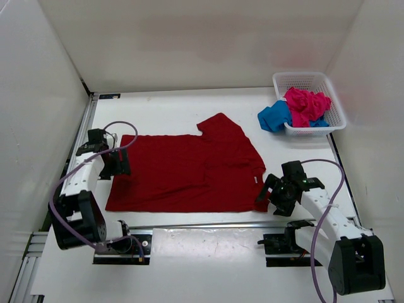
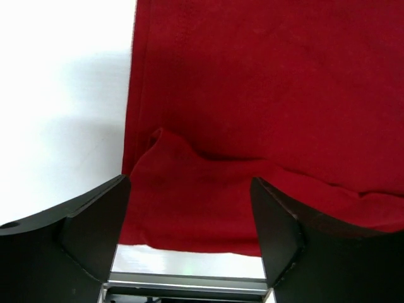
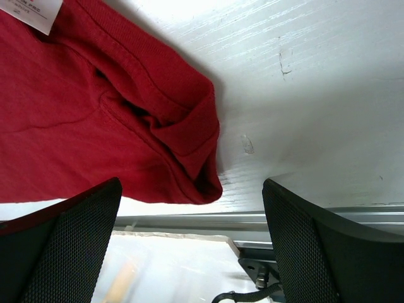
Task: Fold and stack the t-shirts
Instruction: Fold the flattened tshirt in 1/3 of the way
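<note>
Red shirt (image 1: 189, 173) lies spread on desk (image 1: 170, 107), center-front, one sleeve pointing to the back. Mostly flat.

L pincer (image 1: 118, 163) is at the shirt's left edge. Jaws wide apart, nothing gripped. Wrist view: cloth edge w/ a small raised wrinkle sits between the fingers (image 2: 95, 221), bare desk to the left.

R pincer (image 1: 273, 189) is at the shirt's near-right corner. Jaws fully apart, holding nothing. Wrist view: rolled-over corner of the shirt lies between the fingers (image 3: 69, 240), closer to the left one. White tag (image 3: 31, 12) shows on the cloth at upper left.

Pink shirt (image 1: 305, 104) and blue shirt (image 1: 274, 117) are bunched in basket (image 1: 303, 79) at back right. Pink is on top; blue spills over the basket's left rim onto the desk. Both well apart from the red one.
</note>
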Tool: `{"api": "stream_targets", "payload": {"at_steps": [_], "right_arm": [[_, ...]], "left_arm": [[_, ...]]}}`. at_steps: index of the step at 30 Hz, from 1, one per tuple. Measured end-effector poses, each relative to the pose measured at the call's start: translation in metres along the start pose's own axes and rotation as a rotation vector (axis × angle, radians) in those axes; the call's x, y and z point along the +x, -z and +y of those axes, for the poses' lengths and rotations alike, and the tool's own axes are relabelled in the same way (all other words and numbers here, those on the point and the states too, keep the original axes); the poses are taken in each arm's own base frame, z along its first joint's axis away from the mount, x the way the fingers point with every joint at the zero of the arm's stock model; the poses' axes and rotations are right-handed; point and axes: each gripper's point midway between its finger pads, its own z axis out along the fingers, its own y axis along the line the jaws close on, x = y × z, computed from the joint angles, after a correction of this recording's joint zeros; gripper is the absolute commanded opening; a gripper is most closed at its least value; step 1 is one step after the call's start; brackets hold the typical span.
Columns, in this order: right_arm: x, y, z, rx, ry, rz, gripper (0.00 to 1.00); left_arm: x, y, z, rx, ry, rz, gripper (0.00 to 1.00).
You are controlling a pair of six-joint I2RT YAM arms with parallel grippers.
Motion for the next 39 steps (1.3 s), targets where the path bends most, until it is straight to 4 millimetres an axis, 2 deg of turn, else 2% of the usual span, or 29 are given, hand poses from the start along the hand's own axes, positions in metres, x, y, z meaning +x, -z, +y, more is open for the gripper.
{"api": "stream_targets", "payload": {"at_steps": [2, 6, 10, 14, 18, 21, 23, 27, 31, 32, 34, 35, 37, 38, 39], "right_arm": [[0.000, 0.000, 0.001, -0.003, -0.008, -0.004, 0.96], [-0.001, -0.001, 0.001, -0.004, -0.014, -0.004, 0.96], [-0.001, -0.002, 0.001, 0.001, -0.017, 0.006, 0.96], [-0.001, -0.002, 0.002, 0.001, -0.017, 0.007, 0.96], [-0.001, -0.002, 0.002, 0.001, -0.017, 0.007, 0.96], [-0.001, -0.002, 0.001, 0.001, -0.017, 0.007, 0.96], [-0.001, -0.002, 0.001, 0.003, -0.018, 0.009, 0.96], [-0.001, -0.002, 0.001, 0.006, -0.018, 0.011, 0.89], [-0.001, -0.003, 0.001, 0.004, -0.016, 0.009, 0.75], [-0.001, -0.004, 0.001, 0.002, -0.017, 0.009, 0.65], [-0.001, -0.006, 0.001, -0.003, -0.014, 0.004, 0.52], [0.000, -0.007, 0.001, -0.008, -0.016, 0.009, 0.37], [0.000, -0.010, 0.000, -0.010, -0.014, 0.005, 0.25], [0.000, -0.011, 0.000, -0.009, -0.020, 0.006, 0.14], [0.000, -0.012, -0.001, -0.005, -0.018, 0.000, 0.10]], "left_arm": [[0.001, -0.007, 0.000, 0.000, 0.000, 0.021, 0.78], [0.002, -0.015, 0.000, 0.001, 0.001, 0.048, 0.73], [0.009, -0.026, 0.003, -0.011, 0.002, 0.100, 0.62], [0.018, -0.033, 0.004, -0.018, 0.003, 0.150, 0.62], [0.017, -0.030, 0.004, -0.017, 0.003, 0.140, 0.60], [0.017, -0.030, 0.004, -0.017, 0.004, 0.142, 0.48], [0.019, -0.031, 0.004, -0.016, 0.008, 0.150, 0.31], [0.025, -0.037, 0.003, -0.012, 0.011, 0.188, 0.10], [0.027, -0.039, 0.003, -0.008, 0.009, 0.204, 0.10], [0.027, -0.039, 0.004, -0.007, 0.012, 0.202, 0.10], [0.026, -0.038, 0.006, -0.010, 0.022, 0.199, 0.10], [0.025, -0.037, 0.008, -0.013, 0.029, 0.197, 0.10], [0.024, -0.036, 0.013, -0.021, 0.047, 0.190, 0.10], [0.023, -0.034, 0.016, -0.026, 0.057, 0.187, 0.10], [0.021, -0.033, 0.019, -0.031, 0.067, 0.182, 0.10]]}}
